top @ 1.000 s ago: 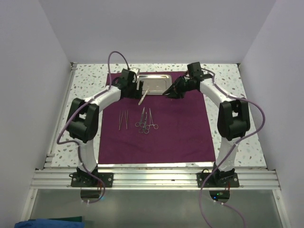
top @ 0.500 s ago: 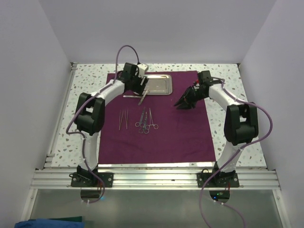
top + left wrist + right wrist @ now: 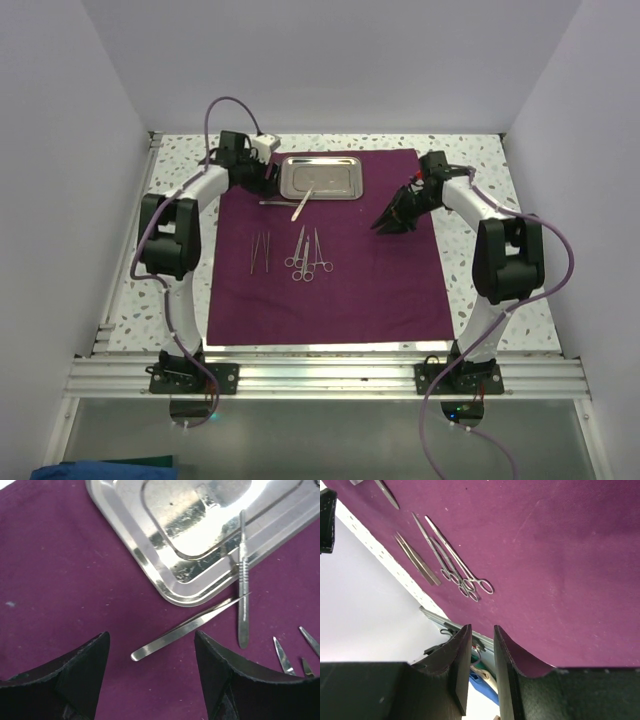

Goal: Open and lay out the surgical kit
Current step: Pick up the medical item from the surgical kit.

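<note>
The plum cloth (image 3: 340, 290) lies spread flat on the table. The steel tray (image 3: 320, 178) sits at its far edge, with a thin silver handle (image 3: 303, 203) leaning over the tray's rim. Single tweezers (image 3: 275, 201) lie beside it. A tweezers pair (image 3: 260, 252) and scissors and forceps (image 3: 305, 256) lie mid-cloth. My left gripper (image 3: 262, 183) is open and empty, left of the tray. In the left wrist view it (image 3: 150, 655) hovers over the tweezers (image 3: 185, 630). My right gripper (image 3: 385, 222) is narrowly open and empty above the cloth's right side, fingers (image 3: 462, 650) apart.
Speckled tabletop (image 3: 480, 180) shows around the cloth. White walls enclose left, right and back. A metal rail (image 3: 320, 375) runs along the near edge at the arm bases. Blue fabric (image 3: 100, 468) lies below the rail at bottom left.
The cloth's far right corner stayed spread flat. My right gripper moved right and nearer, still over the cloth. My left gripper drew back left from the tray.
</note>
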`<state>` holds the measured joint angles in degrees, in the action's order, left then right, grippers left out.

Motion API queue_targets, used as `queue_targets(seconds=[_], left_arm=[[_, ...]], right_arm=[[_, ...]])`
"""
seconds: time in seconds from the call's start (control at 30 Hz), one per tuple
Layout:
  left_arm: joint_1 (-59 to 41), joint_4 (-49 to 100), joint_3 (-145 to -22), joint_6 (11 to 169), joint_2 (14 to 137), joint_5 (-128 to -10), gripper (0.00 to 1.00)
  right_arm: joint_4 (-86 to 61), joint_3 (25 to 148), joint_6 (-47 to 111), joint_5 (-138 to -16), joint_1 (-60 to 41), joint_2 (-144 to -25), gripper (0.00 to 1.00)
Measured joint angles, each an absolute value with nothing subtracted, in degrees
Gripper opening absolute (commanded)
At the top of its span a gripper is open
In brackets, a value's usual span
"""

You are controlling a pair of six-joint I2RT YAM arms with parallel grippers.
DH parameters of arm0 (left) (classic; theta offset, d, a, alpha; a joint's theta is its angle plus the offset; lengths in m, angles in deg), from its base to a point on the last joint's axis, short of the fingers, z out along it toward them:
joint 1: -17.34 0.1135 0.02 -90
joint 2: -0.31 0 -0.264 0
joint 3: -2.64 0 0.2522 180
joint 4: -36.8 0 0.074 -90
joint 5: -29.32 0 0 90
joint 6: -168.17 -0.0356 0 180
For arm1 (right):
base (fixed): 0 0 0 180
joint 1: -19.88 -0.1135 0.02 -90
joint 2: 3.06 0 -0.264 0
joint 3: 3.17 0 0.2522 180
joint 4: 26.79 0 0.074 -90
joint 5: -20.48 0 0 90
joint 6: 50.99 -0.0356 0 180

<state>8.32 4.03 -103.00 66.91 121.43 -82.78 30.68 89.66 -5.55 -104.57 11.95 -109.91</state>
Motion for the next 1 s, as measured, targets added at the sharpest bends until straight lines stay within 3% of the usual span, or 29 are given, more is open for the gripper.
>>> queue_targets(seconds=[0.4, 1.0], left_arm=[[6.9, 3.9, -100.0, 66.4, 120.8, -88.8, 0.64], [1.9, 3.7, -102.5, 64.1, 125.2, -77.4, 0.67]], right_arm=[[33.0, 89.6, -3.1, -104.5, 14.0, -111.6, 0.27], [33.2, 87.7, -1.4, -105.1, 16.5, -111.7, 0.26]])
